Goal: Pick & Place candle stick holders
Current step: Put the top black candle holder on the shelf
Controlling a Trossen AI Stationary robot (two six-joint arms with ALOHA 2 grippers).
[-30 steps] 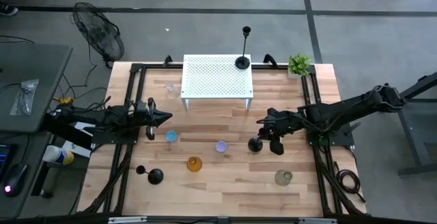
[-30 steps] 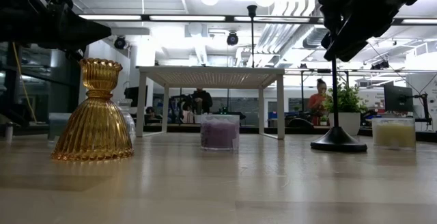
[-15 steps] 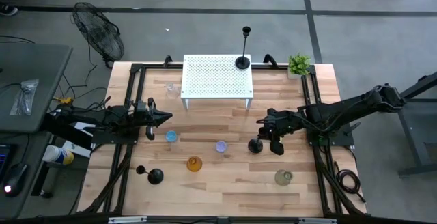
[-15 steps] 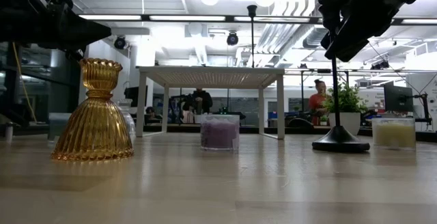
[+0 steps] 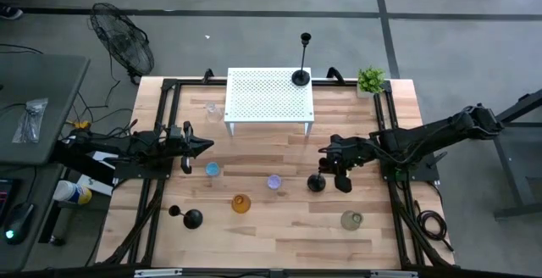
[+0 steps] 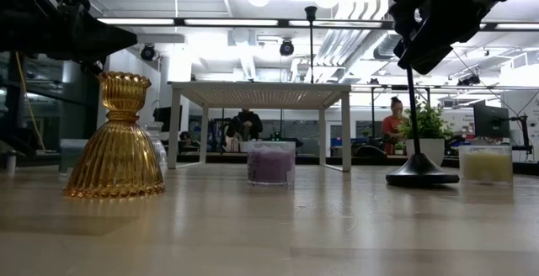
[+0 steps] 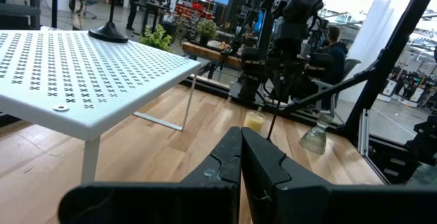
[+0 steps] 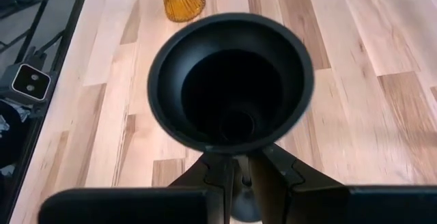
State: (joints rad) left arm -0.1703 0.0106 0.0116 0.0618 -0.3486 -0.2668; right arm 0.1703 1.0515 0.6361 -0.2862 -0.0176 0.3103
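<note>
My right gripper (image 5: 327,166) is shut on a black candlestick (image 6: 412,116) at the table's middle right; its round base (image 5: 316,182) is at or just above the wood, and I cannot tell which. The candlestick's cup (image 8: 231,80) fills the right wrist view. A taller candlestick (image 5: 301,75) stands by its base on the white perforated stand (image 5: 267,96). A third (image 5: 188,217) stands at the near left. Blue (image 5: 212,169), purple (image 5: 273,181), amber (image 5: 241,202) and pale green (image 5: 351,219) glass holders stand on the table. My left gripper (image 5: 203,145) is shut and empty at the left. My right gripper pinches the candlestick's thin stem (image 8: 237,177) just under the cup between its two fingers (image 8: 213,173). The fingers come from the table's right, slanting down, and lie across the stem. The candlestick leans slightly, its stem and base (image 6: 422,175) below the gripper.
A small green potted plant (image 5: 370,80) stands at the far right corner. A clear glass (image 5: 212,108) stands left of the white stand. Black frame rails (image 5: 161,125) run along the table's sides. Bare wood lies between the stand and the glass holders.
My right gripper has risen a little, and the candlestick now leans slightly; its base has shifted to the right. My left gripper has kept still.
</note>
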